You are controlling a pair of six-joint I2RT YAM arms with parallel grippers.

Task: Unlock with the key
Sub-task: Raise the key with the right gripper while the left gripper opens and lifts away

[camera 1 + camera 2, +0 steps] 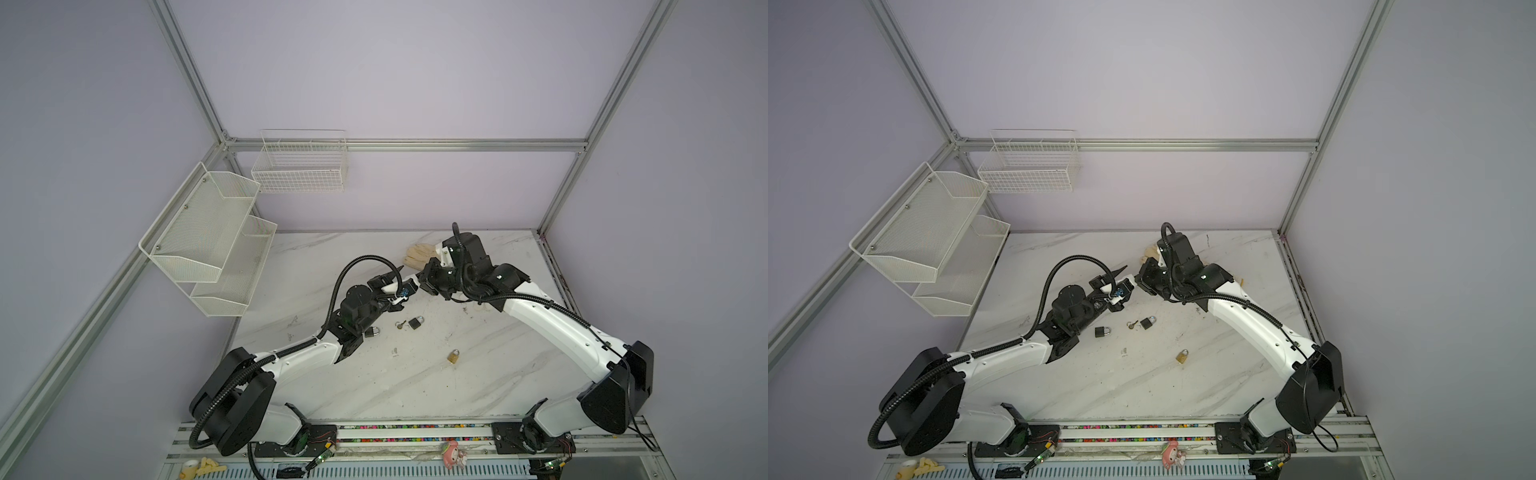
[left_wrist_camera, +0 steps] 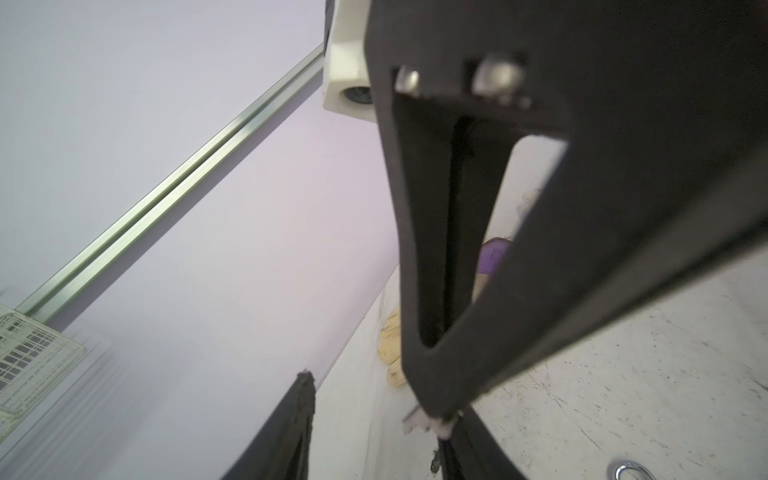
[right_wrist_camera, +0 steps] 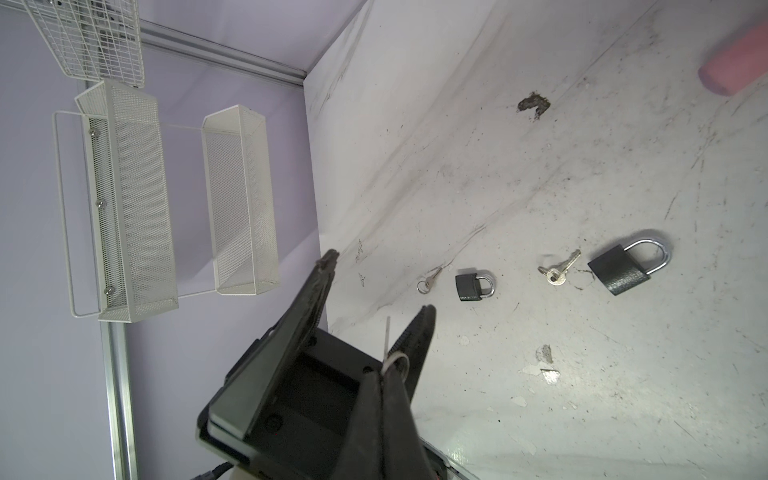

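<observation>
Pinching a thin silver key (image 3: 390, 353) by its ringed head, my right claw (image 3: 380, 376) is closed tight, mid-frame in both top views. My left claw (image 3: 379, 282) faces it, fingers parted, gripping nothing. On the scuffed, marble-veined desk (image 1: 415, 386) below lie a boxy dark padlock (image 1: 415, 323), a second dark padlock (image 1: 372, 331), and a brass padlock (image 1: 453, 356) that only the top views show. Lilac walls carry a white mesh shelf (image 1: 208, 232).
</observation>
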